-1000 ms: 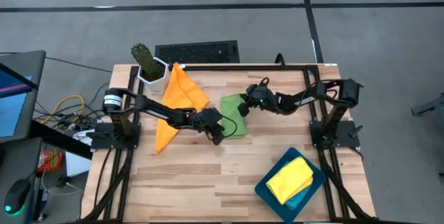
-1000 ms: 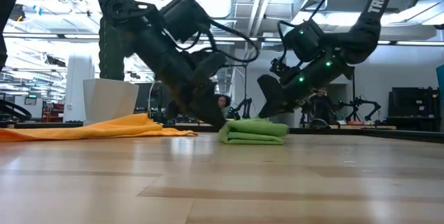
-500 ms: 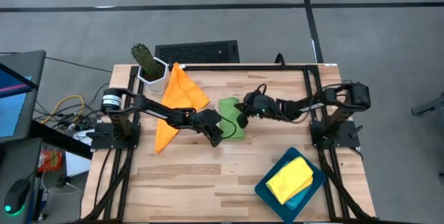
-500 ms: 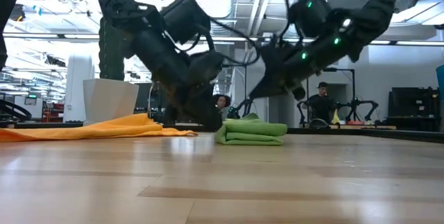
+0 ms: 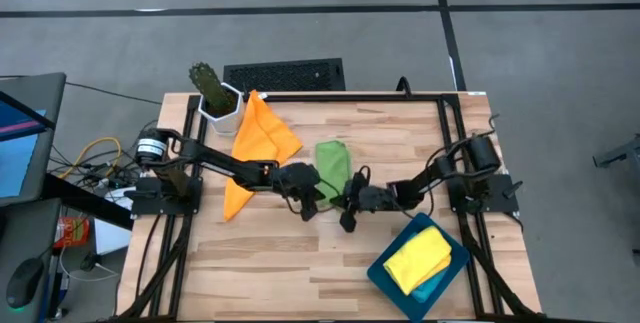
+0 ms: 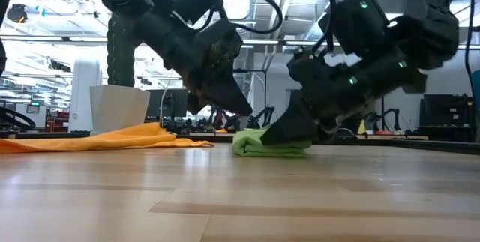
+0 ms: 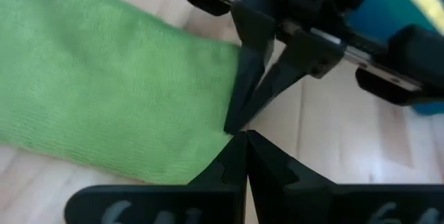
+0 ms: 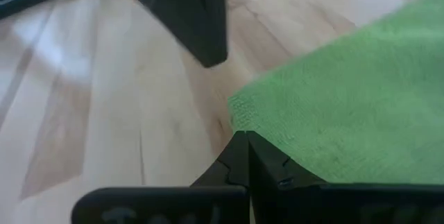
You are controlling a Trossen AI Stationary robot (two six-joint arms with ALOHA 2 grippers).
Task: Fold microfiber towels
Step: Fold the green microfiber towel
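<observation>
The folded green towel (image 5: 331, 166) lay near the bench (image 5: 270, 253) centre. The left gripper (image 5: 312, 208) and the right gripper (image 5: 347, 220), each with fingers pressed together and holding nothing, were a little apart at the towel's 6 o'clock edge. The orange towel (image 5: 255, 143) lay spread toward 10 o'clock, the yellow towel (image 5: 420, 256) on the teal tray (image 5: 385, 275) at 4 o'clock.

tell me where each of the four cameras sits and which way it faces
high view: above the table, looking straight down; both arms, green towel, orange towel, yellow towel.
low view: table-top height, level across; both arms over the green towel.
left wrist view: past the left gripper, shut, at the green towel and the right gripper.
right wrist view: past the shut right gripper at the green towel.
shared: the green towel shows in all four.
</observation>
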